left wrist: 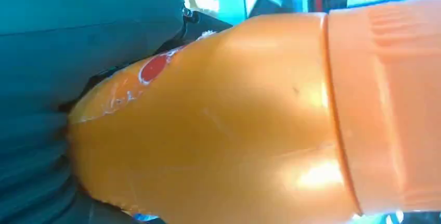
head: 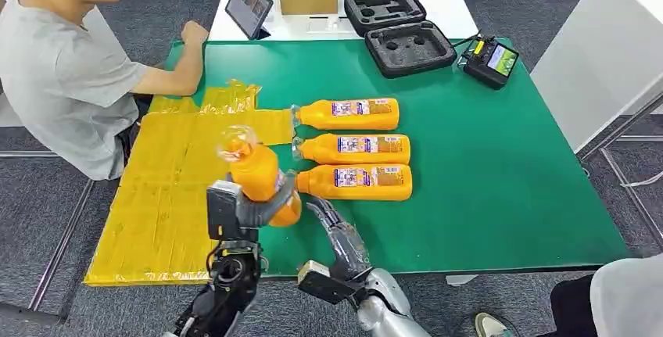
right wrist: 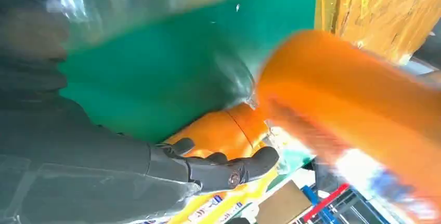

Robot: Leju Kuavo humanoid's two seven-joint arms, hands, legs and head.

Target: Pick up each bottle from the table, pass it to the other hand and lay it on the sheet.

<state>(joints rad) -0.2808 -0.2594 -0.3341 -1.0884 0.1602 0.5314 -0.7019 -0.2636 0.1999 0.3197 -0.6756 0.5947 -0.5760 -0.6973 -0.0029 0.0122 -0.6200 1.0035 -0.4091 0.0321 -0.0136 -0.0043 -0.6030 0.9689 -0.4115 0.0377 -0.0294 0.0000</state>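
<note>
Left hand (head: pixel 249 210) grips bottle (head: pixel 254 171) upright over table's (head: pixel 508 188) near edge, beside yellow sheet (head: pixel 164 196), likely for laying down. Right hand (head: pixel 338 235) empty, fingers apart.

Right hand (right wrist: pixel 218 169) open beside blurred orange bottle (right wrist: pixel 353 115).

A: Where does the head view sit?
B: High up, looking forward and down over the green worktop (head: pixel 500 165).
A: And the wrist views?
B: Both turned and very close. All three share the held orange bottle (head: pixel 258 177), seen at seven o'clock from above.
</note>
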